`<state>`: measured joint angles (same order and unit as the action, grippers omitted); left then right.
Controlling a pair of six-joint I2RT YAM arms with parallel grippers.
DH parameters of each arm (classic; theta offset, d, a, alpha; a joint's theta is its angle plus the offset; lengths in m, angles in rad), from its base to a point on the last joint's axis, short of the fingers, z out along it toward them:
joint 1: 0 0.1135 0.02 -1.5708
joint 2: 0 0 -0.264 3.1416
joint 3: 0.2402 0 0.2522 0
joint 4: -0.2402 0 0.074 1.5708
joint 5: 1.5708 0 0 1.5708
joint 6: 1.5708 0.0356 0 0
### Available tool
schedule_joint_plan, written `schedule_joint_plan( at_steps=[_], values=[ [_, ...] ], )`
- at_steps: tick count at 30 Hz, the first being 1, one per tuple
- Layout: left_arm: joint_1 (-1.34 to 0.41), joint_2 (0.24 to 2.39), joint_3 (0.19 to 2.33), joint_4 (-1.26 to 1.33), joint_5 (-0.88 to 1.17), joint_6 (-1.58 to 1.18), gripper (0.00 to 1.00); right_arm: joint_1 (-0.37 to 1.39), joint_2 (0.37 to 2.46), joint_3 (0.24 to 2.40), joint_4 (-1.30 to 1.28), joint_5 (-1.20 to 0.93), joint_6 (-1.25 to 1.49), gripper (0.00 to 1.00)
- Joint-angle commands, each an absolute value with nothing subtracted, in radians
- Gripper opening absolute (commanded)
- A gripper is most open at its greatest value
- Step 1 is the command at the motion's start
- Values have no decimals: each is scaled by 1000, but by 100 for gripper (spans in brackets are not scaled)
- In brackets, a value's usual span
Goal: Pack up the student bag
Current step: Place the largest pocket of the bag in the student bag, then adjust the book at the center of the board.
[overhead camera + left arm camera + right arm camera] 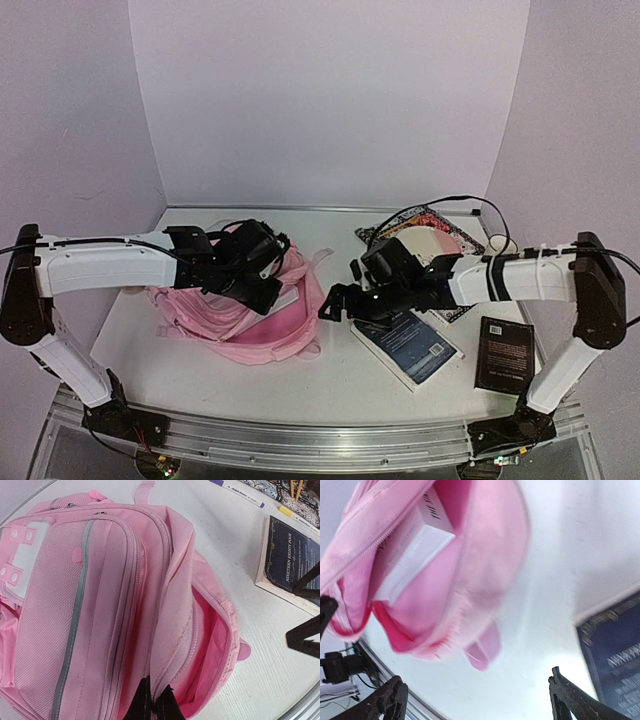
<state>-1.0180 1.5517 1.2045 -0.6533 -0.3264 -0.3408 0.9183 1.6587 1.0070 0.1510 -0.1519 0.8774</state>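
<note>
I see a white table (330,385) with the student bag (255,325), soft and pink, lying on its left half, its main pocket gaping open toward the right. Inside that pocket sits a flat white box (415,550), though I cannot tell exactly what it is. The left gripper (152,700) is over the bag's near right edge, its jaws closed tight on the fabric lip of the pocket opening. The right gripper (476,687) hovers just to the right of the bag, low over bare table, its jaws spread wide and holding nothing. To the right of the bag lies a dark blue book (415,345), partly under the right arm, and a smaller black book (503,352) rests near the table's right edge. Farther back, a white marker (240,491) with a purple cap lies on the table.
</note>
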Motion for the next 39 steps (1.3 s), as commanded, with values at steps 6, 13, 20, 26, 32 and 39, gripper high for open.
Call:
schedule_joint_plan(
  at_steps=[6, 13, 20, 26, 32, 39],
  values=[
    [-1007, 1475, 1145, -567, -261, -378, 26, 739, 1414, 815, -87, -29, 762, 98],
    [-1009, 1415, 1151, -558, -257, -457, 57, 584, 1282, 671, -112, -68, 750, 98],
    [-1021, 1416, 1189, -518, -220, -516, 65, 499, 1213, 551, -124, -65, 795, 98],
    [-1082, 1494, 1205, -476, -222, -574, 72, 496, 1234, 539, -136, -46, 793, 98],
    [-1137, 1545, 1180, -363, -185, -663, 81, 496, 1258, 526, -121, -81, 784, 98],
    [-1173, 1620, 1176, -268, -133, -733, 83, 528, 1282, 498, -60, -176, 798, 98]
  ],
)
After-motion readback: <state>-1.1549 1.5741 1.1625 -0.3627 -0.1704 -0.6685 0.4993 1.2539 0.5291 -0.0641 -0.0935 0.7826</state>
